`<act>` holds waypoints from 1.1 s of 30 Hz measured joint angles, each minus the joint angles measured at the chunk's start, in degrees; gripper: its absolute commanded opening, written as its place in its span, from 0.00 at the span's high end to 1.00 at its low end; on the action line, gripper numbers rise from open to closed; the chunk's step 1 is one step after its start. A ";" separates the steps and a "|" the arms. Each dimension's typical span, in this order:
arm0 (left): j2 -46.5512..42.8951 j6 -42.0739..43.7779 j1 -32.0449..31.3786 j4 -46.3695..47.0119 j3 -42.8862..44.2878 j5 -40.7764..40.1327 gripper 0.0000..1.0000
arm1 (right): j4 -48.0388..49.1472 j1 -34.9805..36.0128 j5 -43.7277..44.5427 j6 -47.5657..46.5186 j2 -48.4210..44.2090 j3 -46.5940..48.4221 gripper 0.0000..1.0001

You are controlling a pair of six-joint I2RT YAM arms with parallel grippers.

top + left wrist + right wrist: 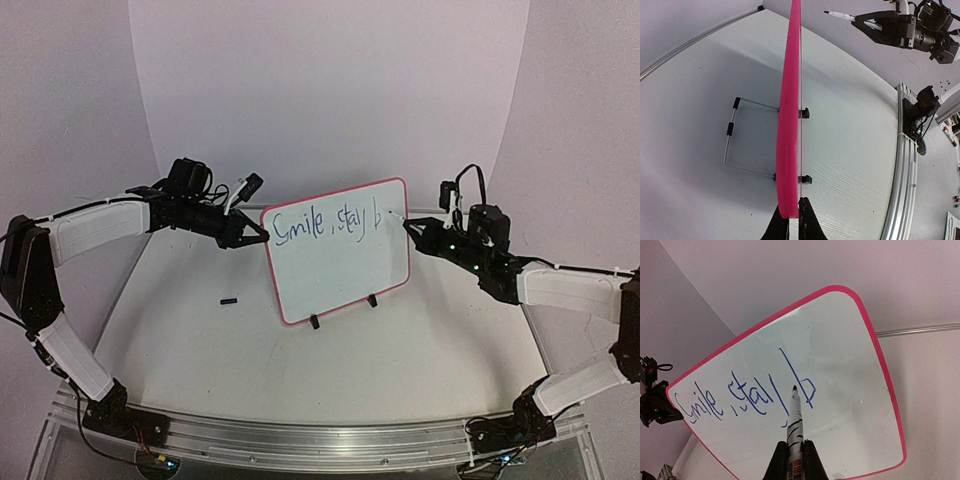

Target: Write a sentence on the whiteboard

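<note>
**Mid-word: "Smile, stay b" is written, and the rest of "bright" is yet to come.**

Toward the middle of the pale table [250, 350], the small white board with a rounded pink frame [340, 285] stands on two black clip feet [314, 322]. The left gripper [790, 212] is closed on the frame's left edge, bracing it. The right gripper [792, 450] is clamped around a white black-tipped marker [793, 415], whose tip sits just right of the "b". The blue handwritten line [325, 225] runs under the board's top edge. Little room remains before the right edge, so I'd judge the coming letters should be small and tight, pressed lightly against that brace.
</note>
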 measured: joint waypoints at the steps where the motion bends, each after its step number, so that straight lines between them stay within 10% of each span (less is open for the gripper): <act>1: 0.00 0.00 0.00 0.00 0.00 0.00 1.00 | 0.00 -0.15 -0.15 -0.09 0.13 0.00 1.00; 33: 0.39 0.00 -0.11 0.00 0.39 0.00 1.00 | 0.39 -2.19 -5.07 -1.95 9.77 6.99 1.00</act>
